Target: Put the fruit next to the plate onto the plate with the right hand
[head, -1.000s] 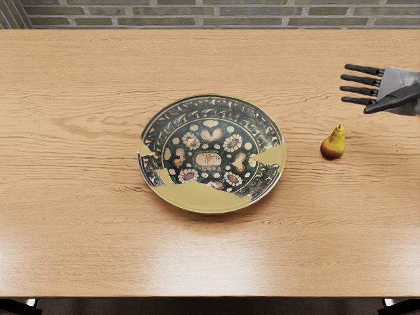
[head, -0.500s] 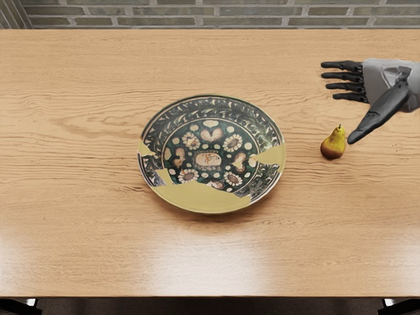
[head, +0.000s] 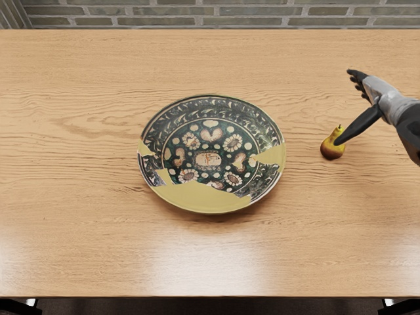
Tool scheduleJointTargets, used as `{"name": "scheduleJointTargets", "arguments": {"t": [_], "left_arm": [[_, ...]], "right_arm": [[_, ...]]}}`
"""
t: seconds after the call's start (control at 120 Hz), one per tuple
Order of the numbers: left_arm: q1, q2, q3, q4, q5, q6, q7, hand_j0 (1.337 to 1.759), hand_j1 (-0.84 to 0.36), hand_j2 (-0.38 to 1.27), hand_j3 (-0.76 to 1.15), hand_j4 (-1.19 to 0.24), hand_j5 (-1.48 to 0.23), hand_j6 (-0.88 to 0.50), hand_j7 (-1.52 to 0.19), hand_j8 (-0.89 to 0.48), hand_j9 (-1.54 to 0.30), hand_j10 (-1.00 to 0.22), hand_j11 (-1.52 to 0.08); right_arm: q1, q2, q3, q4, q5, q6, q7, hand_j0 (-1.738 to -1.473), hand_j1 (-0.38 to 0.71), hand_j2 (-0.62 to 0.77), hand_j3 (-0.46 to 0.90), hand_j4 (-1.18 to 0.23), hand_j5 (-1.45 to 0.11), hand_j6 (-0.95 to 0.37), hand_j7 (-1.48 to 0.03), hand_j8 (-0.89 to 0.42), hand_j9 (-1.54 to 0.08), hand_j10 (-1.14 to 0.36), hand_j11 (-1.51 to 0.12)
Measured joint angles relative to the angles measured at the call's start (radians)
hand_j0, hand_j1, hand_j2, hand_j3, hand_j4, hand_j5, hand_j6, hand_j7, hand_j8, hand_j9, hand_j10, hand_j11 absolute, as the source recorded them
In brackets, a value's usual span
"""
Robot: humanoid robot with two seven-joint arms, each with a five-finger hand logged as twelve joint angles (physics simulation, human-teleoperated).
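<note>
Beside the plate (head: 197,197) lies the pear (head: 329,151) (on the table (head: 79,236)); right robot hand (head: 375,93) released.

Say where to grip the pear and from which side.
Grip the pear by its wide lower body, not the narrow neck: it stands stem up. Come from above on its right, where the right hand is open beside it; the plate lies left.

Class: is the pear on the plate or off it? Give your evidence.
Off. The pear sits on the wooden table, right of the plate and clear of its rim.
</note>
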Motion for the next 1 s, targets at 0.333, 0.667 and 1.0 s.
{"name": "scheduleJointTargets", "arguments": {"t": [0.333,0.667,1.0], "left_arm": [[0.000,0.000,0.000,0.000,0.000,0.000,0.000,1.658,0.35,0.00,0.00,0.00,0.00,0.00,0.00,0.00,0.00,0.00,0.00],[0.000,0.000,0.000,0.000,0.000,0.000,0.000,1.658,0.35,0.00,0.00,0.00,0.00,0.00,0.00,0.00,0.00,0.00,0.00],[0.000,0.000,0.000,0.000,0.000,0.000,0.000,1.658,0.35,0.00,0.00,0.00,0.00,0.00,0.00,0.00,0.00,0.00,0.00]], "right_arm": [[-0.047,0.135,-0.024,-0.098,-0.024,-0.176,0.001,-1.658,-0.35,0.00,0.00,0.00,0.00,0.00,0.00,0.00,0.00,0.00,0.00],[-0.049,0.171,-0.119,-0.102,-0.063,-0.317,0.000,-1.658,-0.29,-0.01,0.00,-0.05,-0.06,-0.05,-0.06,-0.05,-0.06,-0.05,-0.06],[-0.059,0.169,-0.128,-0.101,-0.064,-0.326,0.000,-1.658,-0.08,-0.04,0.00,-0.23,-0.29,-0.23,-0.29,-0.23,-0.29,-0.23,-0.29]]}}
